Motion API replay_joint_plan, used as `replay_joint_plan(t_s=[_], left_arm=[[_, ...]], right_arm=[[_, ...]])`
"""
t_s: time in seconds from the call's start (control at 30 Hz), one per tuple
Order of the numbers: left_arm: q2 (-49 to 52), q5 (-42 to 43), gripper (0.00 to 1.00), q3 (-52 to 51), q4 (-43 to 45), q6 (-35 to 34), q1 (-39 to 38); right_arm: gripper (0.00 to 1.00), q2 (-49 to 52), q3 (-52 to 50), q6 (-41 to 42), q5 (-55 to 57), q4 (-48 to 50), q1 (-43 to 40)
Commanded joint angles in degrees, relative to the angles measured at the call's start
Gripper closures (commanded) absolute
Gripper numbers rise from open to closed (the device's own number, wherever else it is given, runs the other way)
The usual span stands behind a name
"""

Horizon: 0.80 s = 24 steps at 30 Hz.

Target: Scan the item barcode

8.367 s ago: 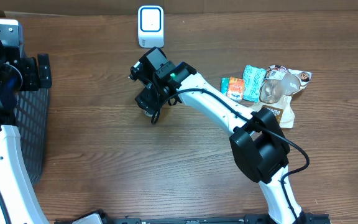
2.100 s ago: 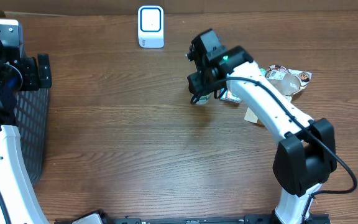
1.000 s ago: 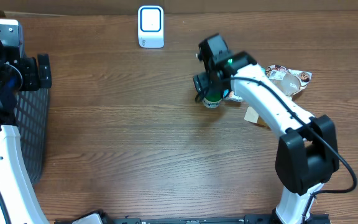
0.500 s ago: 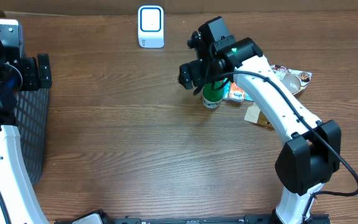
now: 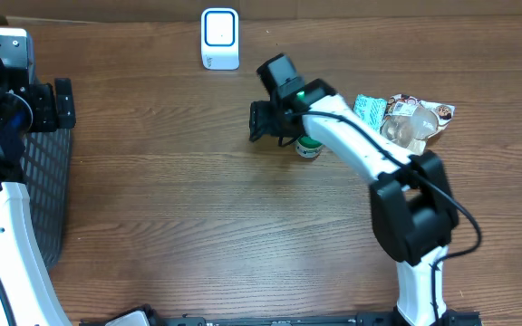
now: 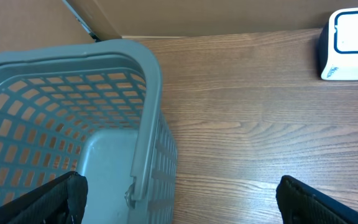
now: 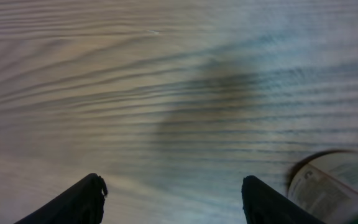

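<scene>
The left jaws are spread wide, the right ones only partly open, and both are empty. The right gripper [image 5: 263, 121] hangs over the wooden table [image 5: 170, 217] just left of the green-capped jar [image 5: 308, 148], which stands mid-table, right of and nearer than the white scanner [image 5: 219, 38]. Far left, the left gripper [image 6: 179, 200] hovers by the grey basket [image 6: 148, 93].

A grey mesh basket [image 6: 153, 93] sits at the left edge of the brown wood-grain desk [image 5: 198, 226]. Far over on the right lies a small heap of snack packets [image 5: 424, 113], a teal one [image 5: 367, 112] beside a crumpled clear wrapper [image 5: 402, 129].
</scene>
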Motion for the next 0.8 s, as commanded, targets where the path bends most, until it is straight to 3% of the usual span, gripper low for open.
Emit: replay_joint_plan(t_s=[0.0, 0.33, 0.77], left_arm=[[-0.02, 0.42, 0.01, 1.16, 0.22, 1.05, 0.20], [-0.02, 0.42, 0.00, 1.16, 0.22, 1.05, 0.20], [-0.02, 0.42, 0.00, 1.18, 0.22, 1.05, 0.20]], right_arm=[[0.34, 2.60, -0.50, 8.04, 10.19, 0.33, 0.85], [0.41, 3.54, -0.48, 8.96, 13.79, -2.45, 0.37], [0.38, 2.38, 2.84, 9.73, 15.74, -13.57, -0.92]])
